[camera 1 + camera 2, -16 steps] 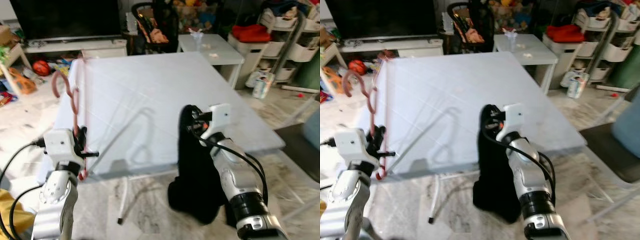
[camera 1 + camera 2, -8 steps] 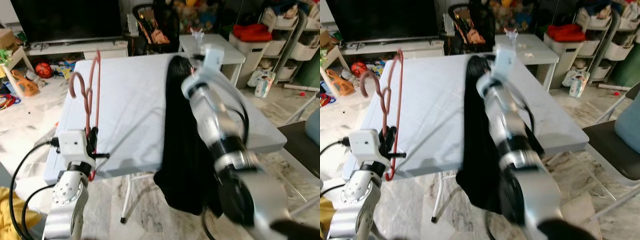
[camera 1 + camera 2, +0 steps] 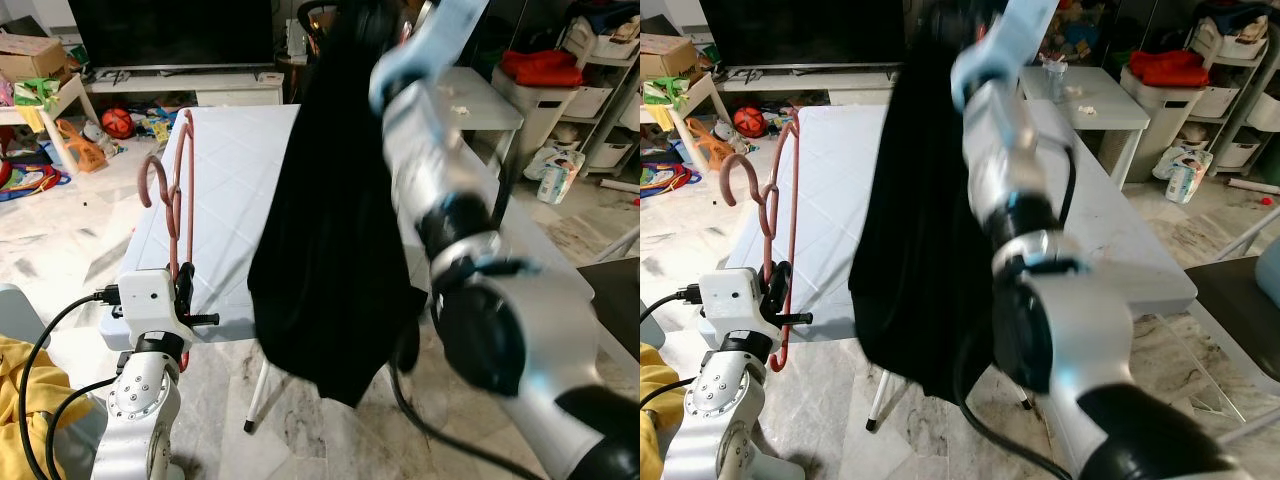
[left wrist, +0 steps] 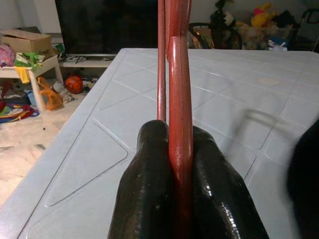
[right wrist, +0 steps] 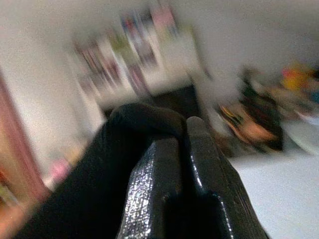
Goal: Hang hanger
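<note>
- Nearest to us, our left tool (image 4: 180, 164) has its two black fingers (image 4: 149, 169) pressed together on the lower bar of the red hanger (image 3: 178, 215), pinching it firmly; the hanger stands on end at the near left corner of the tabletop (image 3: 235, 190), its hook curling out to the left below the top end.
- So we judge the hanger is picked up and held ready, which is the part of the job that looks done.
- Just beyond, our right arm is raised high across the middle of the scene, and a black garment (image 3: 330, 250) hangs from it in a long drape, its lower part reaching down past the table's near edge.
- In the right wrist view our right tool (image 5: 182, 149) has its fingers closed on the dark cloth, pinching the garment near its top edge.
- The garment and the hanger are apart; nothing is threaded onto the hanger yet, so we judge that dressing the hanger and hanging it up are both left to do.
- Farther off we see a television stand (image 3: 215, 85) and shelves (image 3: 590, 90), but we cannot tell where a rail or hook for hanging would be.
</note>
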You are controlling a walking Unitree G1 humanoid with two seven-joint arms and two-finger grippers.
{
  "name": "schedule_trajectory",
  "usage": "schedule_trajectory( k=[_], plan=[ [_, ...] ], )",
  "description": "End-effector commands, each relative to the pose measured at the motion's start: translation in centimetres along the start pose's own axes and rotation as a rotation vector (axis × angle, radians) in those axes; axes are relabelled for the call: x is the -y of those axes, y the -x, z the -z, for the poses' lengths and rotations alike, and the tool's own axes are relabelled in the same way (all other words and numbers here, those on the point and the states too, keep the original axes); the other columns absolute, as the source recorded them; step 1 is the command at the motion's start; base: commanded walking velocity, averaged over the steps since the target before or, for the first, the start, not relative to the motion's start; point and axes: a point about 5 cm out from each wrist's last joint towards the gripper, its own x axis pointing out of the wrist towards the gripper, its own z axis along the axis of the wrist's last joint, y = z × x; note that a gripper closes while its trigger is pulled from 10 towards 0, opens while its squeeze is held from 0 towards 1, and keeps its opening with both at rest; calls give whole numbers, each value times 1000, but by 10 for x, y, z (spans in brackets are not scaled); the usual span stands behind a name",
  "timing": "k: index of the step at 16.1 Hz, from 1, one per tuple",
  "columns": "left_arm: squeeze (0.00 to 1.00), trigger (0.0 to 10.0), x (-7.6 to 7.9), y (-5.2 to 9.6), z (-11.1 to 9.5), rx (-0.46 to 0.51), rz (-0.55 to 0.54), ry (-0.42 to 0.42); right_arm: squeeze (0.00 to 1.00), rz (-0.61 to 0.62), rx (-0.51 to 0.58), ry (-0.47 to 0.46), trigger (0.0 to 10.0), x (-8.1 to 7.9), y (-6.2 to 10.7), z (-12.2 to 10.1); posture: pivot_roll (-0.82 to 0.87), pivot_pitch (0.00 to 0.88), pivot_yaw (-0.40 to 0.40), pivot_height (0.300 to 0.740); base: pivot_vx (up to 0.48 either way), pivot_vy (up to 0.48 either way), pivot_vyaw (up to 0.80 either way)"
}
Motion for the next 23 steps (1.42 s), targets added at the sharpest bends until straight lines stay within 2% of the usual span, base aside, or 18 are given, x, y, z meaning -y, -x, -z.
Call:
schedule_trajectory(
  k=[1,3,4,5,6,8,9,10,12,14,17,19,20,22,23],
  plan=[
    [0,10000,1,2,4,-24,4,-5,0,55,-142,120,10000,12,15,39,37,0,-53,740,0,0,0],
    [0,10000,-2,0,2,-14,11,-30,0,31,-198,225,10000,21,31,64,38,0,-56,740,0,0,0],
    [0,10000,-8,0,1,-9,-4,-41,0,-19,-226,220,10000,24,41,78,32,0,-54,740,0,0,0],
    [0,10000,-17,0,0,-14,-29,-38,518,-117,-295,160,10000,28,55,96,24,0,-51,740,0,0,0],
    [0,10000,-21,0,1,-17,-31,-44,1000,-186,-371,174,10000,37,69,111,19,0,-48,740,0,0,0],
    [0,10000,-25,0,-3,9,-10,-64,1000,-209,-416,158,10000,48,79,117,13,0,-43,740,0,0,0],
    [0,10000,-34,-2,-7,22,-39,-54,1000,-272,-426,92,10000,53,82,114,15,0,-41,740,0,0,0],
    [0,10000,-42,-3,-9,22,-61,-58,1000,-349,-434,110,10000,57,85,110,13,0,-39,740,0,0,0],
    [0,10000,-45,-3,-9,15,-62,-69,1000,-449,-470,156,10000,65,89,105,11,0,-38,740,0,0,0],
    [0,10000,-41,-4,-9,14,-42,-65,1000,-508,-508,130,10000,69,91,101,12,0,-37,740,0,0,0],
    [0,10000,-30,-3,-7,13,-4,-54,1000,-570,-547,144,10000,75,94,95,15,0,-37,740,0,0,0],
    [0,10000,-28,-3,-5,1,15,-48,1000,-609,-578,208,10000,80,97,92,16,0,-33,740,0,0,0],
    [0,10000,-26,-2,-4,-10,30,-41,1000,-561,-648,358,10000,97,100,92,15,0,-28,740,0,0,0],
    [0,10000,-24,-3,-3,-12,39,-38,1000,-555,-708,429,10000,115,104,86,14,0,-27,740,0,0,0],
    [0,10000,-23,-4,-3,-12,44,-36,1000,-632,-713,412,10000,114,107,81,13,0,-28,740,0,0,0]
  ],
)
